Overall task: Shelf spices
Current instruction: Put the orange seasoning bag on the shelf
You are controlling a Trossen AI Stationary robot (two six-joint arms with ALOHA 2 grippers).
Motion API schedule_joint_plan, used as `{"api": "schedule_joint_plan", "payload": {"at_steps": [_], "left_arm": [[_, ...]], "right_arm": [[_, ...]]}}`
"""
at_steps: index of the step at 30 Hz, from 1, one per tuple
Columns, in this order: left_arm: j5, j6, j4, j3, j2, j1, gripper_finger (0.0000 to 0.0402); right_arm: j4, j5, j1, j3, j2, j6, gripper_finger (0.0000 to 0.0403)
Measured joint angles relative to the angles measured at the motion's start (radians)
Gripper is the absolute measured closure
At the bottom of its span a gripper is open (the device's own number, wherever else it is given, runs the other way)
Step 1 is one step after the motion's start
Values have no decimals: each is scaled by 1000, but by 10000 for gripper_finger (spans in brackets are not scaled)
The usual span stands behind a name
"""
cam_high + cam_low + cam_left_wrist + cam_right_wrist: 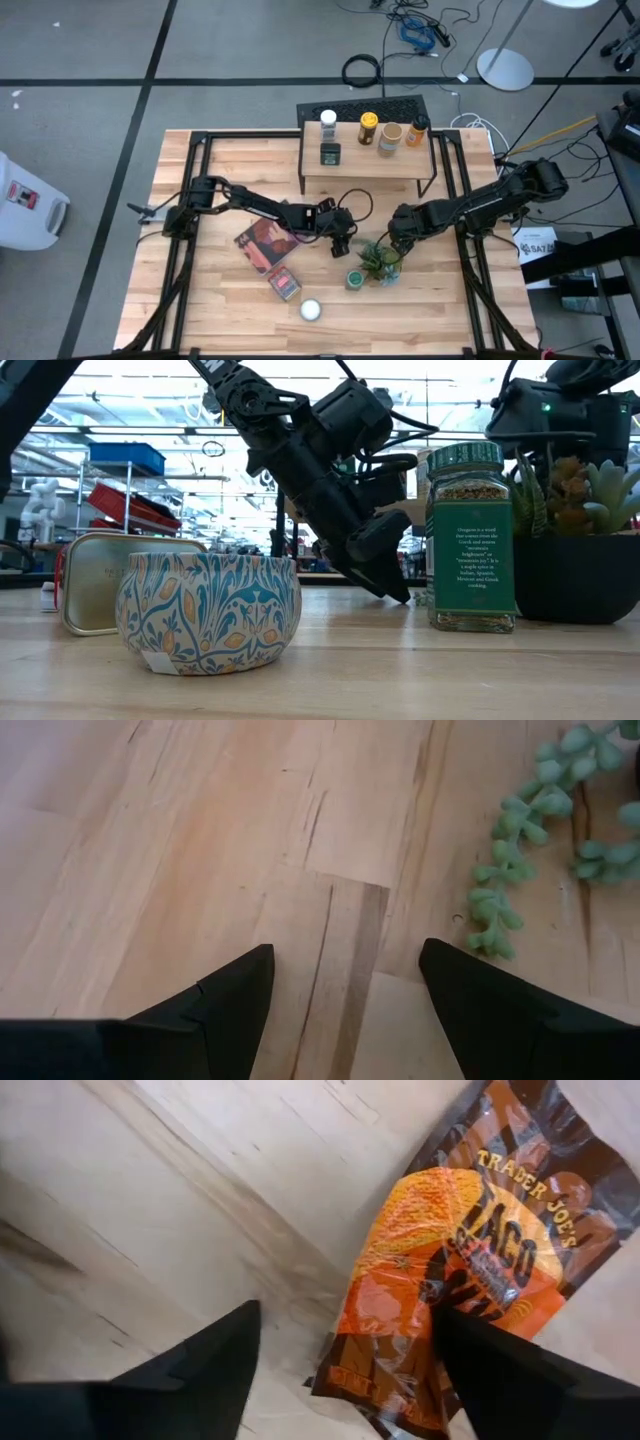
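The right gripper [345, 1370] hangs just above the flat orange taco seasoning packet [470, 1270], its fingers spread with nothing between them yet. In the right wrist view one finger lies over the packet's lower edge while the other stands off on bare wood, so the packet sits off-centre in the gap, toward the right of that frame; its long axis runs diagonally from lower left to upper right. In the high view this gripper [397, 238] is at centre right, tight against the potted plant [378, 260], which leaves little room on that side.

The left gripper [343, 243] waits just left of the plant, also open and empty, over bare table [200, 850]. The right arm is judged the nearer to the packet.

Four jars already stand on the shelf [365, 165] at upper centre. The green-topped oregano jar [470, 538], a red tin [284, 284] and a patterned round tin [208, 610] remain on the table.
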Motion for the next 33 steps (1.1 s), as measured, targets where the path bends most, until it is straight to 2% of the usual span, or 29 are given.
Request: {"api": "schedule_joint_plan", "payload": {"at_steps": [4, 11, 14, 24, 33], "left_arm": [[0, 0, -1, 0, 0, -4, 133], [1, 1, -2, 0, 0, -4, 133], [1, 1, -2, 0, 0, -4, 133], [1, 0, -2, 0, 0, -4, 133], [1, -1, -2, 0, 0, -4, 133]], "right_arm": [[-21, 6, 13, -1, -6, -1, 178], [-58, 1, 33, -3, -35, -4, 324], [-69, -6, 45, -4, -60, -4, 365], [-74, 0, 89, -5, -186, 5, 374], [-97, 155, 170, 48, -292, 13, 375]]}}
